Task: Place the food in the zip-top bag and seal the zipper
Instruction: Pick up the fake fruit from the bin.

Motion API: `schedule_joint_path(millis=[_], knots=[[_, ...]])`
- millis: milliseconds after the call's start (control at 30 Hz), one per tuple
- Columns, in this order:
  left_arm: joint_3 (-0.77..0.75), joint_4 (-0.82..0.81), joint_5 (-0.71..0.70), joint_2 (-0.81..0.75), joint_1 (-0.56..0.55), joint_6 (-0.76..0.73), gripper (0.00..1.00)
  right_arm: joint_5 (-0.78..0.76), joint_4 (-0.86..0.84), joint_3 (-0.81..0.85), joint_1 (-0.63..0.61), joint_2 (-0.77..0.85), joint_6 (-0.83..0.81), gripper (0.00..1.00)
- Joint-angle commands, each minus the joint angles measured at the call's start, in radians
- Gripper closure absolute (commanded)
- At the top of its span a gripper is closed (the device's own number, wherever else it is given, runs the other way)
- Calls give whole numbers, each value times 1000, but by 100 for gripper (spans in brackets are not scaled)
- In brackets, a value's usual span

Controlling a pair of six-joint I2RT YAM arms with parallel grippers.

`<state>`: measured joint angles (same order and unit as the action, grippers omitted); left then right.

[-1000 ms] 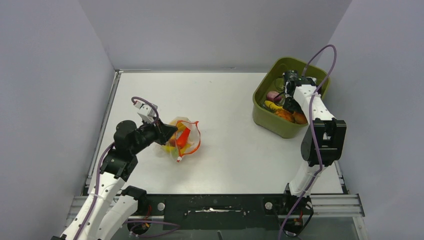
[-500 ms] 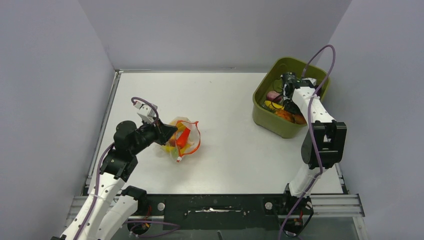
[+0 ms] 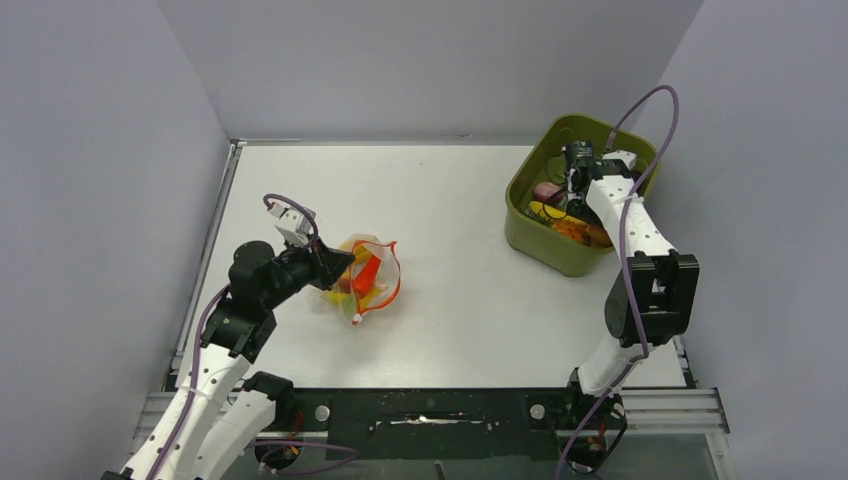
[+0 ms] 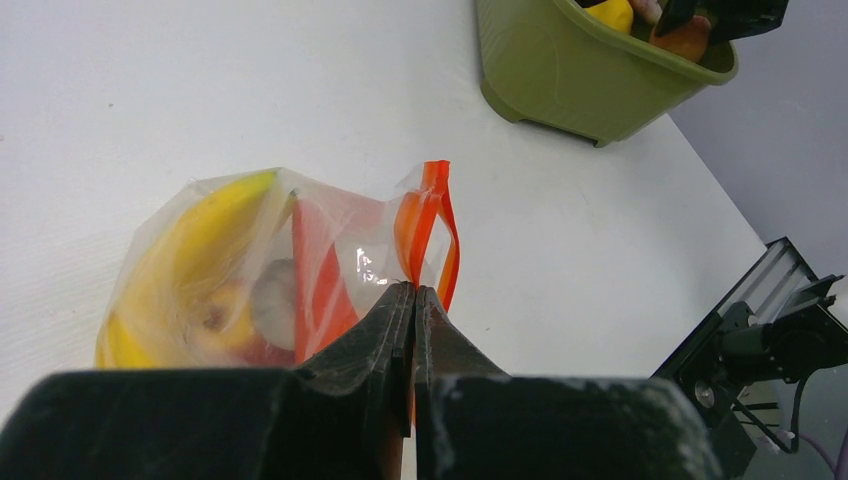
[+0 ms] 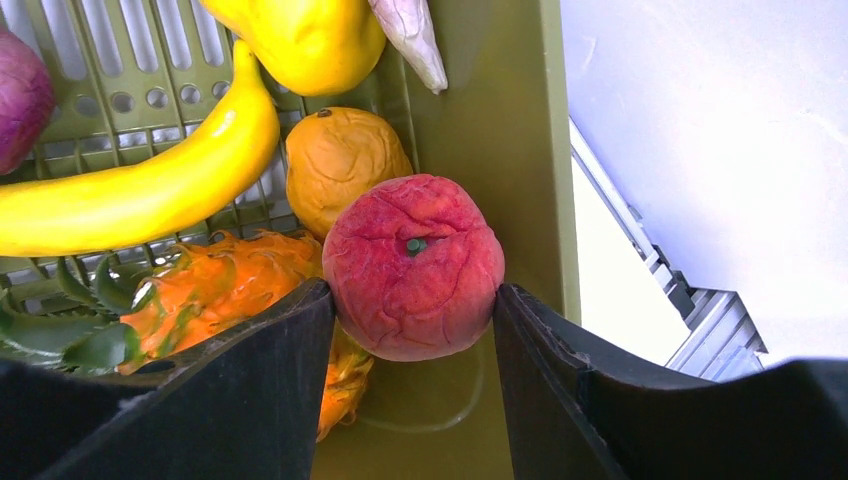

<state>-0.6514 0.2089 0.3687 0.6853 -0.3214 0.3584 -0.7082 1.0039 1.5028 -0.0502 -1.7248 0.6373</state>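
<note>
Inside slotted bin (image 5: 470, 120), wrinkled red fruit (image 5: 412, 265)

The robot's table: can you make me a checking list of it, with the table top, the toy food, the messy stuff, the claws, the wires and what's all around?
Surface: white table, bare between bag and bin.
Job's things: zip-top bag is held upright by the left gripper, its zipper unsealed, a bagged banana inside. The red round fruit, loose banana and orange fruit are not yet bagged.
Clutter: olive-green bin at the far right, holding the loose food.
Grippers: left gripper shut, pinching the bag by its mouth. Right gripper is in the bin, a finger touching each side of the red round fruit.
Cables: purple cables loop along both arms, clear of the bag.
Surroundings: grey walls, metal rails and a black panel.
</note>
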Motion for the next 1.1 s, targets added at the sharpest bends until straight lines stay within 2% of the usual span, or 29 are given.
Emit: schedule_joint_path(millis=[0,333,633,1067], knots=[[-11,-37,-17,-14,-4,-6,100,-66,-19,28,-16,83,9,50],[-10,-44,-20,-12,-4,3,100,-83,-129,3,-57,185,-78,49],[-30,-54,-32,10,-4,32,100,-88,-175,4,-177,284,-96,50],[-97,-53,-32,72,-3,93,100,11,-419,-108,-486,507,-224,53]])
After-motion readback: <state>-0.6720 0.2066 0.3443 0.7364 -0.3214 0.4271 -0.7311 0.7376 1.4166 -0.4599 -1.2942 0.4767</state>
